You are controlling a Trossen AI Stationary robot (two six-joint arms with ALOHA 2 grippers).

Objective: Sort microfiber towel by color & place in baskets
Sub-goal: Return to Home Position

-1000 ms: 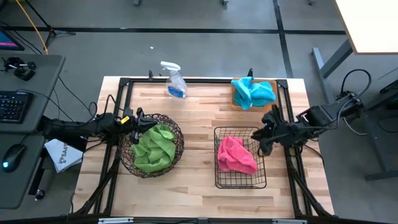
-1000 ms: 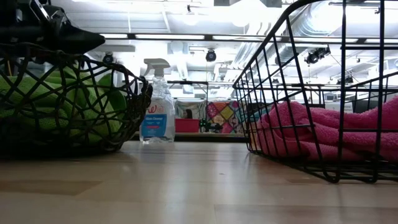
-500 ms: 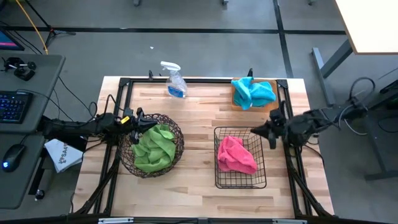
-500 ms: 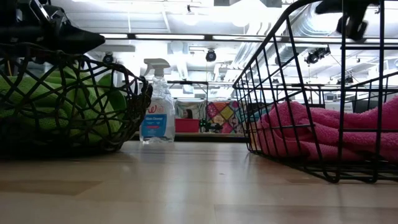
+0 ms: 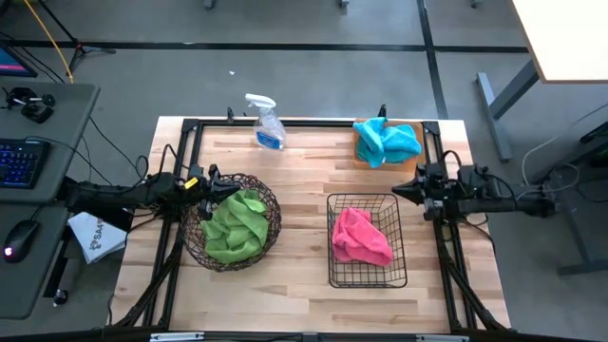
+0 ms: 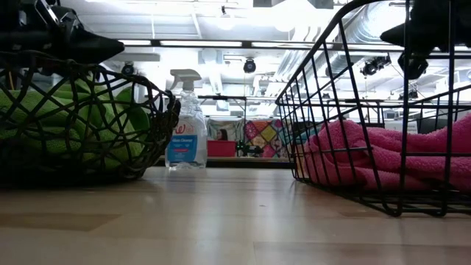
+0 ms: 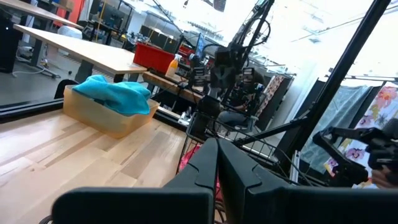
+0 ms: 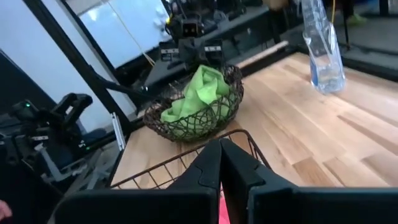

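- My left pincer [image 5: 226, 187] hovers over the left rim of the round wire bowl [image 5: 195, 242]. In the left wrist view its two fingers [image 7: 205, 163] lie pressed together with nothing between them.
- My right pincer [image 5: 399, 191] hangs at the right side of the table [image 5: 304, 171], its tip just by the far right corner of the square black wire basket [image 5: 330, 256]. The right wrist view shows its fingers [image 8: 210, 163] closed on each other as well, and empty.
- The green towel [image 5: 236, 226] lies bunched inside the round wire bowl.
- The pink towel [image 5: 360, 236] sits crumpled in the square black wire basket, slightly toward its left side.
- The turquoise towel [image 5: 387, 141] is heaped on the orange tray [image 5: 360, 155] at the far right corner of the table, spilling a little over its edges.
- A clear spray bottle [image 5: 267, 123] with a blue label stands upright at the far edge, well apart from all three containers.
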